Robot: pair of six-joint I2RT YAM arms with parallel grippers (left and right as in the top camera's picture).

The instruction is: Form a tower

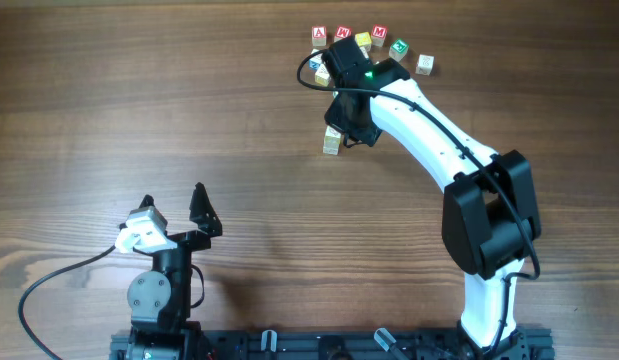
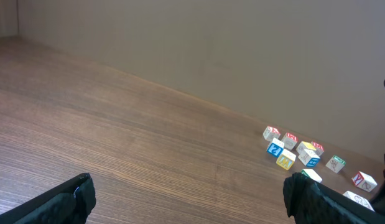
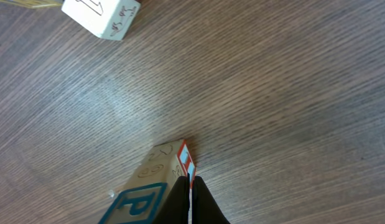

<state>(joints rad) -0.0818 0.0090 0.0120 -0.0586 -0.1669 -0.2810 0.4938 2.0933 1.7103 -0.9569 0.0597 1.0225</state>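
Observation:
The tower [image 1: 332, 141] is a short column of pale letter cubes standing on the wooden table below the loose cubes. In the right wrist view I look down its length: a blue P face [image 3: 137, 207] is nearest and a red-edged cube [image 3: 183, 157] sits at the table end. My right gripper [image 1: 347, 132] is right beside the tower, and its fingertips [image 3: 191, 200] are shut with nothing between them, against the column's right side. My left gripper [image 1: 174, 205] hovers open and empty near the front left, far from the tower; its dark fingers [image 2: 68, 200] frame bare wood.
Several loose letter cubes [image 1: 362, 40] lie in an arc at the back, behind the right wrist, and also appear as a cluster of cubes [image 2: 292, 149] in the left wrist view. One pale loose cube [image 3: 102, 14] lies close to the tower.

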